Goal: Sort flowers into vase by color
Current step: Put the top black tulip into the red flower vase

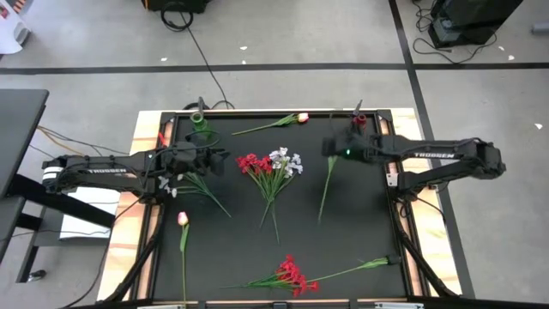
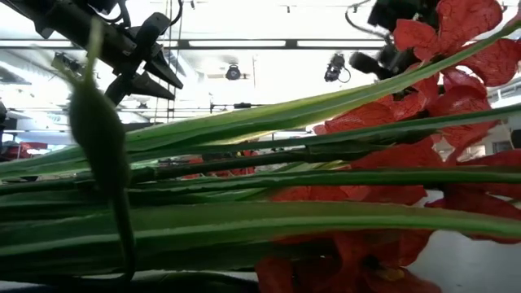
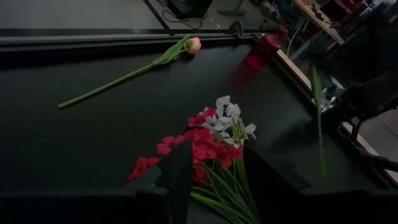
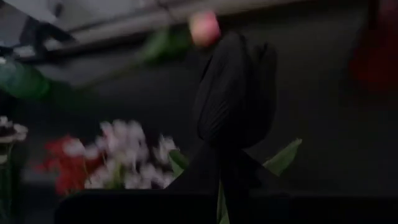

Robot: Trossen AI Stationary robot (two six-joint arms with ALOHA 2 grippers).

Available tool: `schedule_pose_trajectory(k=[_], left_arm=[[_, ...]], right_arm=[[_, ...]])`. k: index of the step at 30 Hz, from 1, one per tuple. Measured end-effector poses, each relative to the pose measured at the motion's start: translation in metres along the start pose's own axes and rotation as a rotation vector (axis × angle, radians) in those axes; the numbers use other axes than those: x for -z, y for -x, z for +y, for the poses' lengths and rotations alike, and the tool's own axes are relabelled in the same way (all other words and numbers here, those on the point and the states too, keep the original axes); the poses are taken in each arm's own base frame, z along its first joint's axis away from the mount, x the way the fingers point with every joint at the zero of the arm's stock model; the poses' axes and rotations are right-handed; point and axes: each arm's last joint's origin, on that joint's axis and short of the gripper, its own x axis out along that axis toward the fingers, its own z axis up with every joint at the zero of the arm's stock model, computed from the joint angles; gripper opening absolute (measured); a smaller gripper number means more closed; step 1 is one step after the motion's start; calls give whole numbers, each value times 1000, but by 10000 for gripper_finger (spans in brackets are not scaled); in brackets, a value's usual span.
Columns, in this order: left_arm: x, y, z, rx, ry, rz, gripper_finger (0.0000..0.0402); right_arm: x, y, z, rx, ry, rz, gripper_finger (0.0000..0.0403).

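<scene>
From above, the right tool (image 1: 333,151) sits clamped shut on a long green stem (image 1: 326,187) trailing toward the counter's near edge; its wrist view confirms a dark tulip's stem pinched between closed fingers (image 4: 236,93). "TROSSEN" reads on both arms. The left tool (image 1: 221,160), partly open and empty, hovers beside the mixed red-and-white bunch of flowers (image 1: 270,166) mid-counter (image 1: 360,232). The low view shows red blooms and stems.
</scene>
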Motion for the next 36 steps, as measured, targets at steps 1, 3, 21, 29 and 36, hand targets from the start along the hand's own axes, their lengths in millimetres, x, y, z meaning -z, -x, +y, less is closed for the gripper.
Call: schedule_pose_trajectory(k=[1,3,21,29,36], left_arm=[[0,0,0,0,8,0,148],[0,0,0,0,20,0,148],[1,0,-1,5,69,5,148],[1,0,-1,5,69,5,148],[1,0,-1,5,102,5,148]], right_arm=[[-8,3,4,-2,38,-40,15],[-27,11,11,0,96,-122,15],[-139,63,5,150,232,-603,16],[-161,85,-6,174,284,-762,16],[-170,94,-17,235,288,-808,16]])
